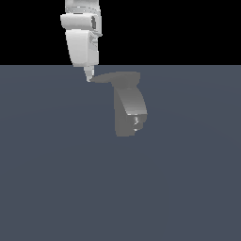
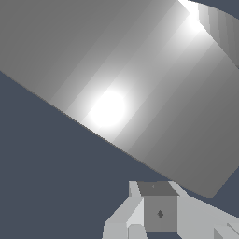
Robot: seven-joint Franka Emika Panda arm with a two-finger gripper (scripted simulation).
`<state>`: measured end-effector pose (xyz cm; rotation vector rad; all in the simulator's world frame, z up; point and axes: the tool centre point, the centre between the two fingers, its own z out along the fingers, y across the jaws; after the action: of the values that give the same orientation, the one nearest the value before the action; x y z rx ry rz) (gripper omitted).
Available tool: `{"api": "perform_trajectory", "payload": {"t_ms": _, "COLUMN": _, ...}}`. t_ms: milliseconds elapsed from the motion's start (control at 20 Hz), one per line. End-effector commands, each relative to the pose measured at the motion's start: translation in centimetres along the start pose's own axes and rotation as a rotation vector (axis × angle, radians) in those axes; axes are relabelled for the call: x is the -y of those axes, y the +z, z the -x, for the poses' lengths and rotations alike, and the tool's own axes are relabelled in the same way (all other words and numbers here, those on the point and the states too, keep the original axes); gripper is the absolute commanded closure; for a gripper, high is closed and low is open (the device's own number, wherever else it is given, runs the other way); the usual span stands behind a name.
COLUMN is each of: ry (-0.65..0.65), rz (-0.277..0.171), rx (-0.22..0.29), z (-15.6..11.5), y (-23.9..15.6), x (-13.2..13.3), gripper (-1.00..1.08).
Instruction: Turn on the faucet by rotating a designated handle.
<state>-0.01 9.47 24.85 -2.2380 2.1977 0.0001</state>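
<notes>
Standing mid-table, the faucet [image 1: 129, 110] looks hard and heavy, its thin flat handle [image 1: 104, 79] poking out toward nine o'clock. Push near that tip, where the claw [image 1: 88, 77] hangs. I cannot tell if it is open.

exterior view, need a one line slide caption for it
Panda gripper at the tip of the faucet's handle, which sticks out toward the exterior view's left.
</notes>
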Motion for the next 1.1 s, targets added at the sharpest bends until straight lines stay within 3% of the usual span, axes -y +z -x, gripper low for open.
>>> {"api": "perform_trajectory", "payload": {"t_ms": 0, "ry": 0.012, "rz": 0.002, "rx": -0.003, "z": -1.3, "y": 0.0, "x": -0.6, "gripper": 1.08}}
{"api": "perform_trajectory", "payload": {"t_ms": 1050, "ry": 0.011, "rz": 0.003, "rx": -0.003, "z": -5.4, "y": -0.1, "x": -5.7, "gripper": 1.08}}
